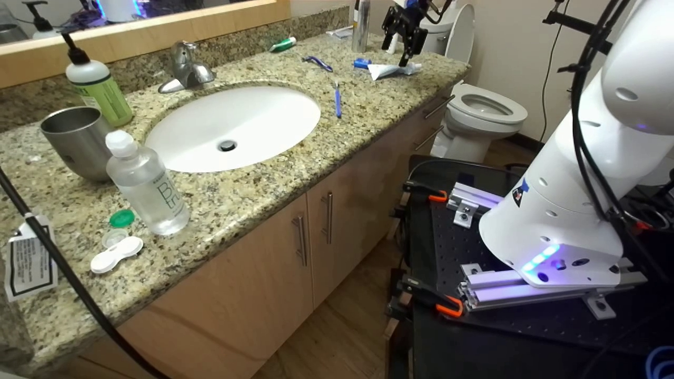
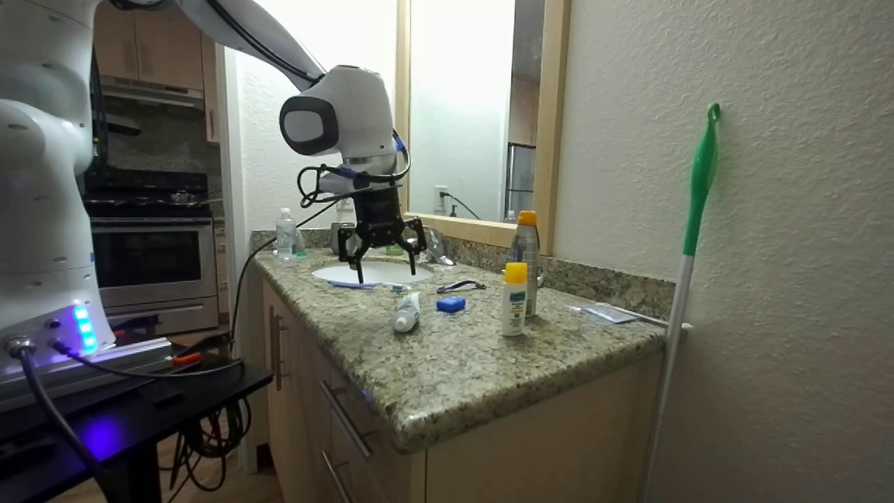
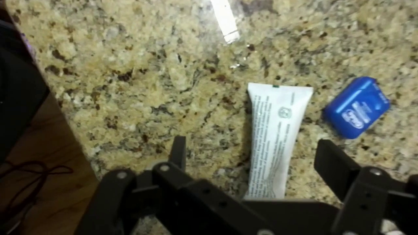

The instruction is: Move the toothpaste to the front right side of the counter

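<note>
Your arm holds the gripper over the counter, its 2 fingers wide apart and nothing clamped. The toothpaste tube lies flat on the counter's right part; the wrist view frames it between the fingers, nearer the finger on the blue floss box side. Its long axis runs roughly along the counter, wide end toward the sink, so closing should pinch it across its width. In an exterior view 1 fingertip overlaps the tube, but you can't tell whether it touches.

A small shift toward the mirror would probably centre your grip; watch the floss box, just beside the tube. The razor, yellow-capped bottle and spray can sit mirror-side of the tube, away from your likely path to the front right corner.
</note>
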Motion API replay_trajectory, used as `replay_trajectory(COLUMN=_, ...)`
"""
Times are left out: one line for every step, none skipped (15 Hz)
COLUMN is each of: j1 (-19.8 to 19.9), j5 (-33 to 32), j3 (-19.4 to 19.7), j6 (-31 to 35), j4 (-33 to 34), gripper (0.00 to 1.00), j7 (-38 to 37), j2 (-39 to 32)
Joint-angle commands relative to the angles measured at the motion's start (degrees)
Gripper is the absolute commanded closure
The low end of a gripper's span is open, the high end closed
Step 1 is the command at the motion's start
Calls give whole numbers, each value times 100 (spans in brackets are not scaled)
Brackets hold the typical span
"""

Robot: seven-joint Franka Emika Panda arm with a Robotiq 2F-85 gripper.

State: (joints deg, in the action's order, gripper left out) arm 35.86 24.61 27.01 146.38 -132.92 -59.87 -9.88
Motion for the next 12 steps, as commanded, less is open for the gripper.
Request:
replay_trajectory(j1=-70, j5=16, j3=110, j6=-162, j4=148, gripper=0, j7=-22, j2=-201)
replay_trajectory(j1=-57, j5=25, j3=125, j6=-247, j4=283, gripper=0, j7=-38, j2=-389)
replay_trajectory(j1=-50, j5=39, j3=128, j6=-278, j4=379, gripper=0, j7=-47, j2=-525)
replay_trajectory(j1=-48, j5=48, j3=125, j6=-287, j4=435, gripper=0, j7=-51, j2=-605)
replay_trajectory(j1=-55, j5=22, j3=140, j6=-318, j4=498, gripper=0, j7=-127, j2=-712)
replay_trajectory(j1=-47, j5=25, j3=158, j6=-295, j4=573, gripper=0, j7=-211, j2=-842)
replay_trajectory(j1=13, j5=123, j3=121, j6=-404, j4=644, gripper=0, j7=-186, j2=-962)
replay_trajectory(j1=14, j5=134, j3=130, j6=-331, j4=651, gripper=0, j7=-249, j2=-1023)
replay_trajectory(j1=-43, j5=47, j3=140, j6=-285, j4=470, gripper=0, j7=-172, j2=-755)
replay_trajectory(j1=-39, j5=50, j3=144, j6=-279, j4=491, gripper=0, j7=-206, j2=-825)
replay_trajectory(j1=-36, j5=52, j3=142, j6=-277, j4=528, gripper=0, j7=-222, j2=-877)
replay_trajectory(j1=-35, j5=52, j3=142, j6=-278, j4=545, gripper=0, j7=-231, j2=-908)
